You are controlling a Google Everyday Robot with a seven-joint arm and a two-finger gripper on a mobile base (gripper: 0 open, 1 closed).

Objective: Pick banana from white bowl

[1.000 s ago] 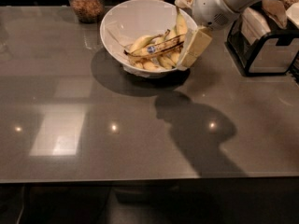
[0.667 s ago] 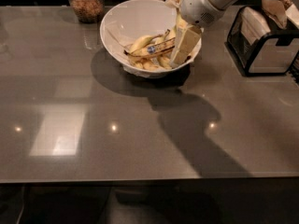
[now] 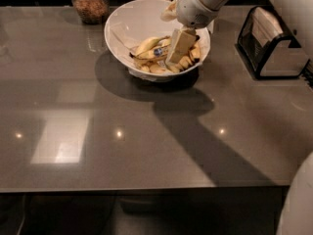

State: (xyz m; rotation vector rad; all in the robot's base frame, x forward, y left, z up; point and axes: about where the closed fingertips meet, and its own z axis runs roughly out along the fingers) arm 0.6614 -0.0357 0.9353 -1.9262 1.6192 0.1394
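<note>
Banana (image 3: 146, 46) lies in the white bowl (image 3: 119, 21), just left of the claw (image 3: 176, 54), which is still above the fruit, at about the height of the bowl's rim. It is still spread, and closing.

- Grasp, my judgement: straddle one banana squarely across its middle.
- Clearances: the bowl wall is close on the claw's right, the black rack (image 3: 274, 50) farther right, and the jar (image 3: 90, 2) behind-left.
- Open room: the counter (image 3: 146, 136) in front, and straight up.
</note>
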